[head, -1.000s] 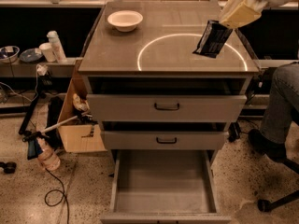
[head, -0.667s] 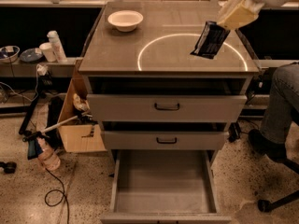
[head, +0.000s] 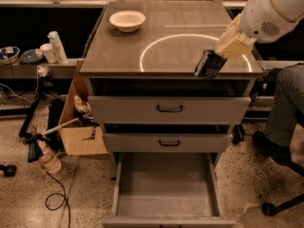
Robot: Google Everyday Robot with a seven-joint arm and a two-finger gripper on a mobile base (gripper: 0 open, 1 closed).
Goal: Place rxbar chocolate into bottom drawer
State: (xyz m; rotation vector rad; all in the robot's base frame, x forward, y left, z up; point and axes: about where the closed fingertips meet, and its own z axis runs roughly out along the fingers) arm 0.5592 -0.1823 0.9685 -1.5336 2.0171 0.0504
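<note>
The rxbar chocolate (head: 209,64) is a small flat packet in a dark wrapper with pale print. It hangs tilted, upper end toward 1 o'clock, over the front right corner of the tabletop (head: 166,65), at roughly 4 o'clock from its centre. The claw (head: 227,50) is clamped on the packet's upper end, and the white arm enters from the 2 o'clock corner of the view. The claw's pale fingers cover the top of the wrapper; the print cannot be read. The bottom drawer (head: 166,194) at 6 o'clock is pulled fully out, showing a plain grey floor and side walls; its front edge is cut off by the frame. Above it, the middle drawer (head: 166,142) and top drawer (head: 168,109) carry black bar handles, each with a dark gap above. The tabletop is grey with a thin white ring (head: 190,34) marked on it and a white bowl (head: 127,20) at 11 o'clock. At 3 o'clock, a seated person's leg (head: 285,103) is partly cropped. At 9 o'clock, a cardboard box (head: 83,132) stands beside the cabinet on a speckled floor (head: 251,184).
</note>
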